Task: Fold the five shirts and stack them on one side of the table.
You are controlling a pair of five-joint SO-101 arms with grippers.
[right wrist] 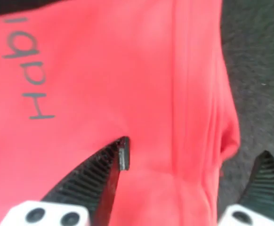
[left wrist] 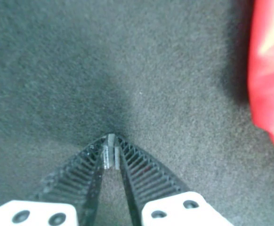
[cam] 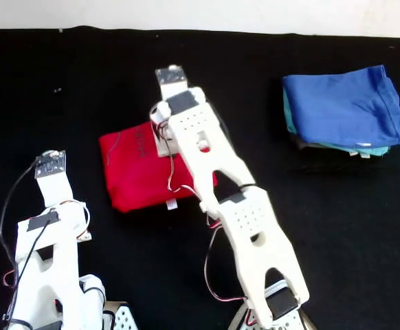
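Over on the left, the left claw (left wrist: 109,159) is clenched on nothing. Its ribbed tips are pressed together just above the black felt tabletop (cam: 83,82), and the red folded cloth shirt (cam: 135,175) lies near it on one side. In the middle, the right claw (right wrist: 193,157) hangs spread wide over that shirt's folded edge. One tip rests on the red cloth and the other sits off the edge, above bare felt. Far to the right, well apart from the red one, sits the pile of folded shirts (cam: 344,103), a blue one on top with teal and something dark beneath.

What worries me is the pinch. If the right claw closes where it stands, it may catch only the upper layers, and I'd expect the fold to fall open once lifted. Gripped at one edge, the bundle would likely droop and drag across the felt. With the left claw idle, nothing steadies the other side. A sloppy drop could also shove the blue shirt askew or leave the red one hanging off the pile.
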